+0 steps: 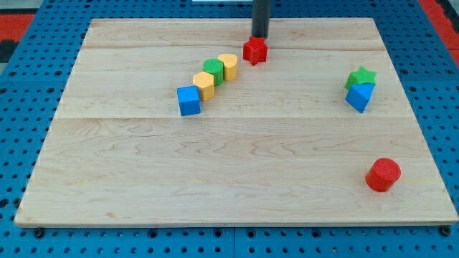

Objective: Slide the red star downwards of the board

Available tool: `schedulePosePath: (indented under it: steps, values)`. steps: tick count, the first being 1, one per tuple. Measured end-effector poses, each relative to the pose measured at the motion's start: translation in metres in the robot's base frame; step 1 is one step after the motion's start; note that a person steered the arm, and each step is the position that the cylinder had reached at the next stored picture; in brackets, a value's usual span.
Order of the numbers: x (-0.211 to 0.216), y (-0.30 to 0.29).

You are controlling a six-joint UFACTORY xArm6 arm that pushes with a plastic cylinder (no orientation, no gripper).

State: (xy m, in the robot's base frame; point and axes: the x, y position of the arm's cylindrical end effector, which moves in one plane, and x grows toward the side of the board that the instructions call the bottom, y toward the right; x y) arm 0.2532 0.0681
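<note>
My tip (pixel 259 36) sits just above the red star (pixel 254 51), touching its top edge.

Wooden board (pixel 237 186) with coloured blocks (pixel 208 84)

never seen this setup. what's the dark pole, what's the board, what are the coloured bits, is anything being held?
There is one picture, from a single camera looking down at an angle; its mounting is fixed. The dark pole is the end of an xArm6 arm: a straight rod with no gripper, so nothing is held. It only pushes. My tip sits just above the small red star block, at the view's top, seemingly touching it.

The pale wooden board lies on a blue perforated table. Left of the star runs a diagonal chain: yellow heart block, green cylinder block, yellow hexagonal block, blue cube. At the right sit a green star block against a blue block, and lower, a red cylinder block.
</note>
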Motion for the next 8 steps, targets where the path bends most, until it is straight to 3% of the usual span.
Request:
schedulePosePath:
  steps: [2,3,5,8]
  values:
    - [0.074,0.021]
    - [0.083,0.028]
    - [-0.012,0.031]
    - [0.012,-0.015]
